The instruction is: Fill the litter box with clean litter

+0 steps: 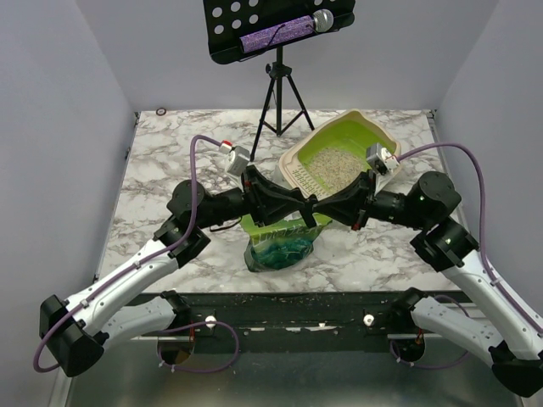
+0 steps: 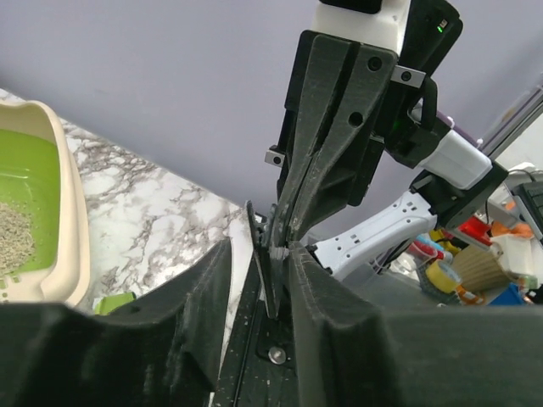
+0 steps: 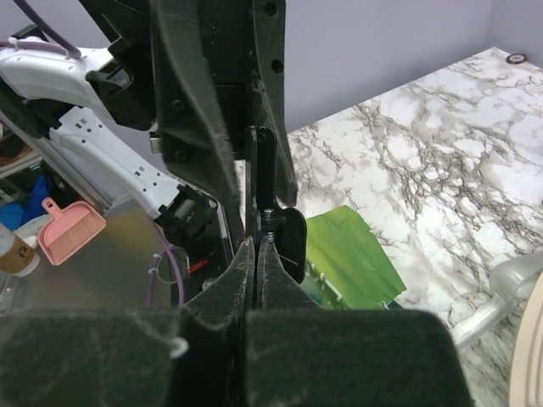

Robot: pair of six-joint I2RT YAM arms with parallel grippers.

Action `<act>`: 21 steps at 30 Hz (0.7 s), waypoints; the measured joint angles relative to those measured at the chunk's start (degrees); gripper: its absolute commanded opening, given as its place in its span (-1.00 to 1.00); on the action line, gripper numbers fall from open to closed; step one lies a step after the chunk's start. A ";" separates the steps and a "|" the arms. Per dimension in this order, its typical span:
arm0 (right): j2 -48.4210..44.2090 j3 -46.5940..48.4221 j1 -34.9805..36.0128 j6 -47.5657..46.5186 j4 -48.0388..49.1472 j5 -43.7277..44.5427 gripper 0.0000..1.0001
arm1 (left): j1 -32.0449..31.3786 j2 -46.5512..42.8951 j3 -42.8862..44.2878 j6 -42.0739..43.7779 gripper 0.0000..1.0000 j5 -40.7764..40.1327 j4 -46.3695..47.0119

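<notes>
Both grippers, left gripper (image 1: 299,203) half-open and right gripper (image 1: 321,206) pinched shut, meet over the green bag (image 1: 282,246), probably regripping it.

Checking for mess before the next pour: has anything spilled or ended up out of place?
No. Small dark and pale specks are scattered along the dark strip at the marble table's near edge, outside the beige, green-lined litter box. They look like marks on the table's frame.
</notes>
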 measured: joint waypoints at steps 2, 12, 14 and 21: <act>0.07 0.00 0.20 0.07 0.33 0.00 -0.99 | 0.20 0.26 -0.42 -0.07 -0.74 0.09 0.35; 0.28 -0.11 0.52 -1.68 -1.33 0.37 0.05 | 0.68 -0.37 -1.81 1.33 -1.00 0.96 0.98; 0.00 -0.13 0.55 -2.58 -2.56 0.52 0.18 | 0.76 -0.48 -1.81 2.58 -1.00 1.01 0.28; -4.00 -0.11 0.76 -6.45 -8.48 5.22 0.31 | 1.03 -1.73 -1.81 5.55 -1.00 2.40 -2.69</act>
